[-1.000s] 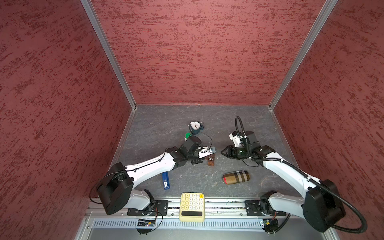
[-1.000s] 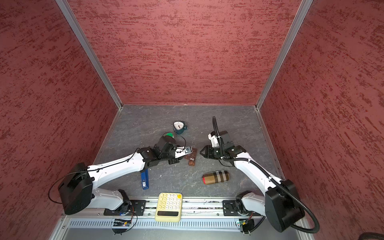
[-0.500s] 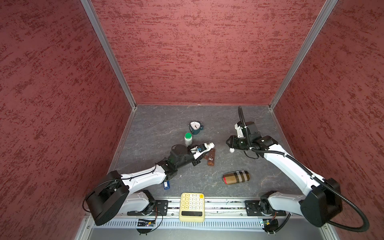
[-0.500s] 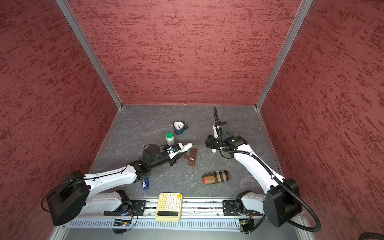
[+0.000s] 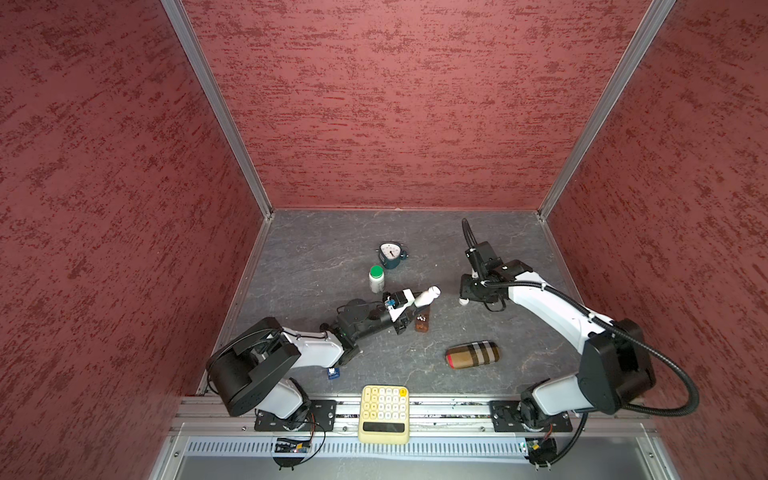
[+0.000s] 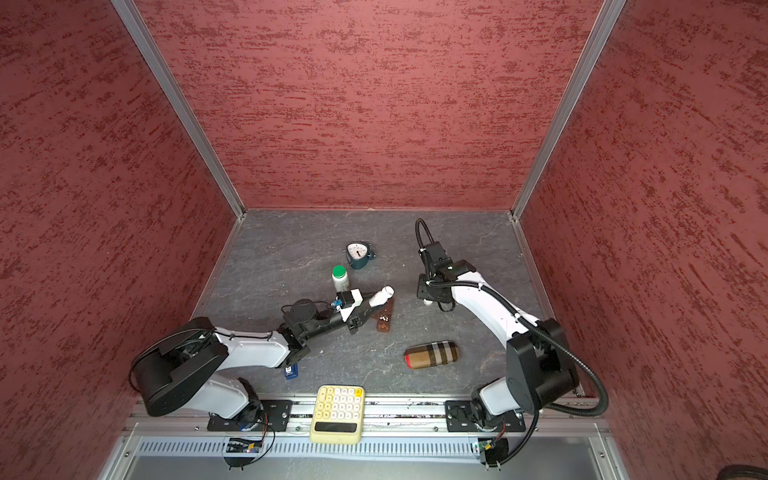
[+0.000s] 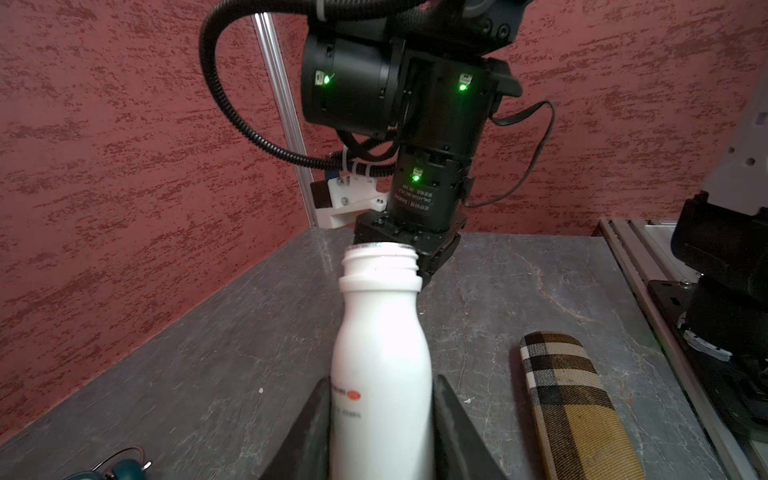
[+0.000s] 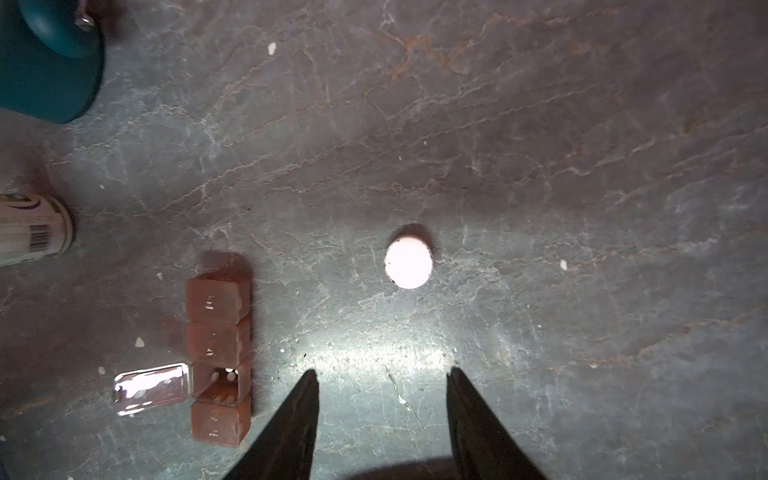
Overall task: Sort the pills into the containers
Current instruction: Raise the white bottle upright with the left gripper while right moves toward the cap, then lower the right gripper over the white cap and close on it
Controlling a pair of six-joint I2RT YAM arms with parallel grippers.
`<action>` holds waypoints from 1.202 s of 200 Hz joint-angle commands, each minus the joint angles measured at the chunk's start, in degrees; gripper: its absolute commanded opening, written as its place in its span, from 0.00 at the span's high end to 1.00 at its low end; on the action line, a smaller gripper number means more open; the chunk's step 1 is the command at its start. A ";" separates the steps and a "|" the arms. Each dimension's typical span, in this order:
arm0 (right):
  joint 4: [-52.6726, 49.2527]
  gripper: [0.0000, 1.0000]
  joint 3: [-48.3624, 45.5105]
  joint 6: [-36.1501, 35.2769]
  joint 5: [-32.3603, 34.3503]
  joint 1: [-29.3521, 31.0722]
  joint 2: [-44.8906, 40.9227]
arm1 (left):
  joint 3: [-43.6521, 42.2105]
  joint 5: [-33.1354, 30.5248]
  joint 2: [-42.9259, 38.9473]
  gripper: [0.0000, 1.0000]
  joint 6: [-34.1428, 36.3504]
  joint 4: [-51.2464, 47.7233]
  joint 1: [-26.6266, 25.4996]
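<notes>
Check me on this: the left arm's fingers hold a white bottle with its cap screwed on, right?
Not quite. The left fingers do hold the white bottle, but its cap is off: the left wrist view shows a bare threaded neck, and the right wrist view shows the white cap lying on the table.

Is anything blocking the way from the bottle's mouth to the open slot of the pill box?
Nothing visible. The bottle, in the left gripper, is uncapped; the pill box's open slot has its lid folded aside.
</notes>
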 commanded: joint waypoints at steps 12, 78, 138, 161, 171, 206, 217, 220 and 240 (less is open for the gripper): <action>-0.28 0.49 2.07 2.93 2.39 0.26 2.28 | 0.14 2.12 2.57 1.00 -2.14 7.43 -0.81; -1.95 0.49 6.63 3.90 2.83 -0.07 11.62 | -1.93 2.04 3.07 1.00 -2.78 10.45 -0.84; -3.54 0.48 9.21 4.40 3.07 -1.97 16.51 | -3.43 2.31 0.22 1.00 -2.38 8.00 -0.54; -3.39 0.47 8.95 3.79 2.30 -2.72 17.95 | -3.81 2.23 -0.02 1.00 -2.35 7.88 -0.53; -3.11 0.47 8.97 3.56 1.50 -2.78 18.45 | -3.91 2.22 -0.10 1.00 -2.38 7.88 -0.51; -2.90 0.49 9.65 2.99 0.64 -3.01 19.81 | -3.54 2.40 0.25 1.00 -2.42 7.88 -0.60; -3.02 0.50 9.89 2.72 0.57 -3.02 20.36 | -3.43 2.50 0.35 1.00 -2.40 7.88 -0.61; -3.01 0.50 9.98 2.64 0.56 -3.04 20.50 | -3.46 2.48 0.41 1.00 -2.46 7.92 -0.62; -2.93 0.51 10.20 2.20 0.47 -3.21 21.24 | -3.39 2.37 0.41 1.00 -2.38 7.93 -0.60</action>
